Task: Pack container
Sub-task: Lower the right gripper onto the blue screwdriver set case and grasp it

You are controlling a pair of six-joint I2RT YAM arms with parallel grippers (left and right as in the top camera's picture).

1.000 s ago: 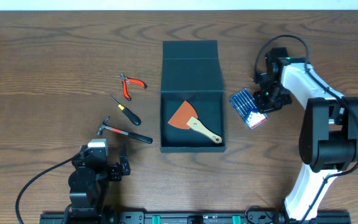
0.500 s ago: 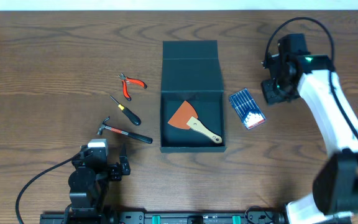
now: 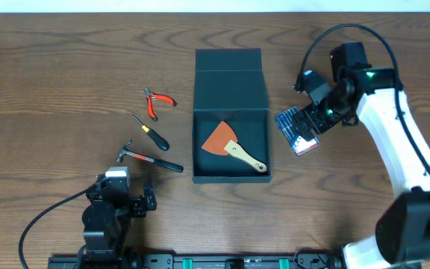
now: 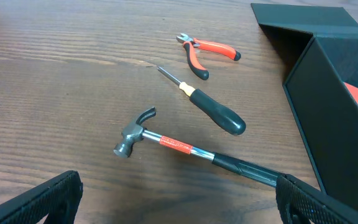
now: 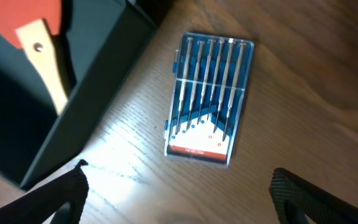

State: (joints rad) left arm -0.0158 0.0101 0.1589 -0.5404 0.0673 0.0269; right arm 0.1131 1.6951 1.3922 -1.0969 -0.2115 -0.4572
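The container (image 3: 230,112) is a dark square box, standing open at mid-table with its lid flap laid back. An orange scraper (image 3: 230,146) with a wooden handle lies inside it. Just right of the box, flat on the wood, is a clear blue packet of small screwdrivers (image 3: 297,131). My right gripper (image 3: 313,104) hovers above that packet, open and holding nothing. In the right wrist view the packet (image 5: 210,99) lies ahead of the right gripper (image 5: 188,205), beside the container's wall (image 5: 86,106). My left gripper (image 4: 179,208) rests open near the front edge, facing the hammer (image 4: 185,149).
Left of the box lie red-handled pliers (image 3: 157,102), a black-handled screwdriver (image 3: 151,133) and the hammer (image 3: 149,158). The left arm's base (image 3: 107,217) sits at the front left. The right arm (image 3: 402,149) reaches in from the right side.
The right gripper went from shut beside the packet to open, lifting away to the right and then tilting back over it. The packet, the other tools and the left arm stayed put.
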